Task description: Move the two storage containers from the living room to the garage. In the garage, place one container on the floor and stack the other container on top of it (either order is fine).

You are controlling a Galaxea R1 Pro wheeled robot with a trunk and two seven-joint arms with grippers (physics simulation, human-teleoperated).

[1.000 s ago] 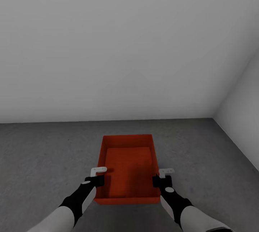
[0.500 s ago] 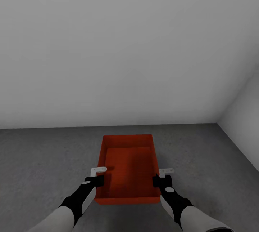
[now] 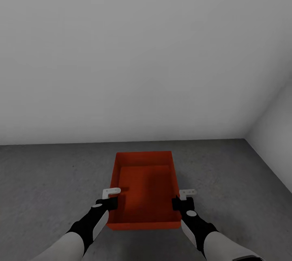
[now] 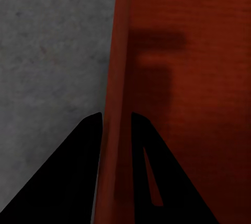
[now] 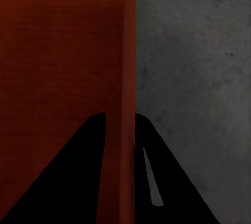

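Observation:
One orange-red storage container (image 3: 144, 188) is held low in front of me, open top up, over the garage's dark concrete floor (image 3: 48, 180). My left gripper (image 3: 110, 203) is shut on its left wall, one finger inside and one outside, as the left wrist view confirms with the gripper (image 4: 116, 125) astride the container (image 4: 198, 78) wall. On the opposite wall my right gripper (image 3: 179, 204) is shut the same way, seen close as the gripper (image 5: 120, 125) pinching the container (image 5: 52, 51) rim. I cannot tell whether the container touches the floor.
A pale grey wall (image 3: 134, 58) stands just ahead, and a second wall (image 3: 275, 139) meets it at a corner on the right. Rough concrete floor (image 4: 47, 51) spreads to the left and concrete floor (image 5: 198, 78) to the right of the container.
The line where wall meets floor sits slightly lower than one second ago, a shift of the camera. Container and both grippers hold the same place, still gripped.

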